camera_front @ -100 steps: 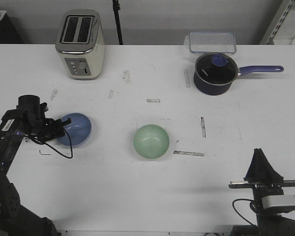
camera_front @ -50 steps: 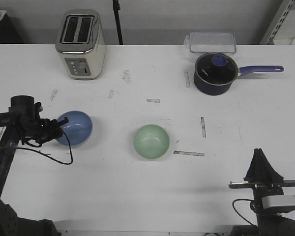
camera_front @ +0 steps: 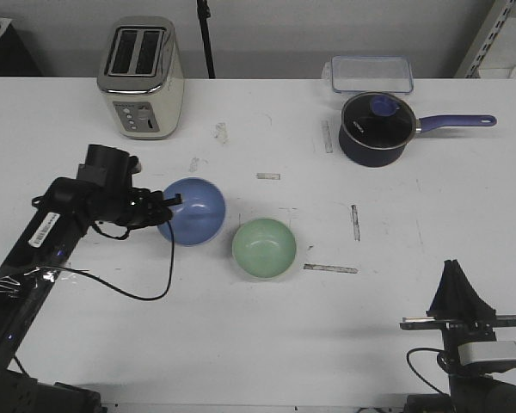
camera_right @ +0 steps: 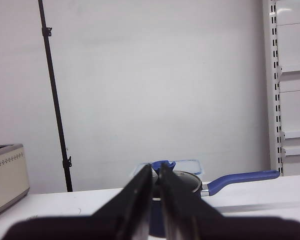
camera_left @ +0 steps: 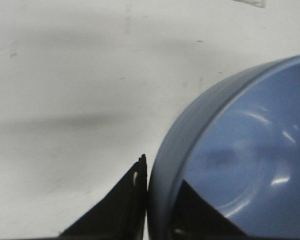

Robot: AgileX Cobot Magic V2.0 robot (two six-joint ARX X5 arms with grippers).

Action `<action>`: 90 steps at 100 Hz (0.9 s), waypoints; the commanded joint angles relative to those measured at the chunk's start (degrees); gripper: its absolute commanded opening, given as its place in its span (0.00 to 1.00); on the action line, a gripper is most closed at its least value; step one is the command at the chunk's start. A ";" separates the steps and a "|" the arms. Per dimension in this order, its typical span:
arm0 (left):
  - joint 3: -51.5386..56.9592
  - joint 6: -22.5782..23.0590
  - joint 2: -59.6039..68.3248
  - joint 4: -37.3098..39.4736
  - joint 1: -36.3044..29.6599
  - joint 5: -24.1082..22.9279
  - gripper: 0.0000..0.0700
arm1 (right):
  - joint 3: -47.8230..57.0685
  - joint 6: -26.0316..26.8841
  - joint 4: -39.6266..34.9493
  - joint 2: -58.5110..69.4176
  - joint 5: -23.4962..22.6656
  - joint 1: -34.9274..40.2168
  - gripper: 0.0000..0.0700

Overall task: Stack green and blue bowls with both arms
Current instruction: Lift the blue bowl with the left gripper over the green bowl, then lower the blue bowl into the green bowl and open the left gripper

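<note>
The left gripper (camera_front: 165, 204) is pinched onto the rim of the blue bowl (camera_front: 192, 211), one finger outside the wall and one inside, as the left wrist view shows plainly: the jaws are closed down to just the thickness of the bowl's wall (camera_left: 162, 190). From where I stand the bowl looks lifted and tipped a little, its open face turned toward the front, though I can't be sure how clear of the counter (camera_front: 267, 327) it rides. It hangs just up and to the left of the green bowl (camera_front: 264, 248), the two rims near each other and perhaps overlapping slightly in the front view.

I'd say the step in hand is the carry: the blue bowl is on its way to being set into the green one, which sits upright near the middle of the counter. The next move calls for bringing the blue bowl over the green bowl's centre, levelling it, lowering it until it nests, then letting go.

The right gripper (camera_right: 156, 172) is parked well above the counter at the near right edge, its fingers pressed together on nothing, pointing toward the dark pot (camera_front: 376, 127) at the far side.
</note>
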 commanded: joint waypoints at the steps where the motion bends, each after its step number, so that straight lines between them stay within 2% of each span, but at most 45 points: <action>1: 2.75 -2.75 2.86 1.38 -3.17 0.37 0.00 | 0.59 0.42 0.57 -0.04 0.02 0.02 0.03; 24: 6.64 -6.40 9.03 5.46 -13.53 0.33 0.00 | 0.59 0.42 0.57 -0.04 0.02 0.02 0.03; 36: 6.64 -6.47 11.39 6.10 -16.72 0.09 0.00 | 0.59 0.42 0.57 -0.04 0.02 0.02 0.03; 74: 6.64 -6.38 16.98 6.05 -19.02 -0.09 0.01 | 0.59 0.42 0.57 -0.04 0.02 0.02 0.03; 79: 6.64 -6.38 17.14 6.12 -19.19 -0.09 0.05 | 0.59 0.42 0.57 -0.04 0.02 0.02 0.03; 90: 6.64 -6.36 17.14 6.67 -19.41 -0.09 0.26 | 0.59 0.42 0.57 -0.04 0.02 0.02 0.03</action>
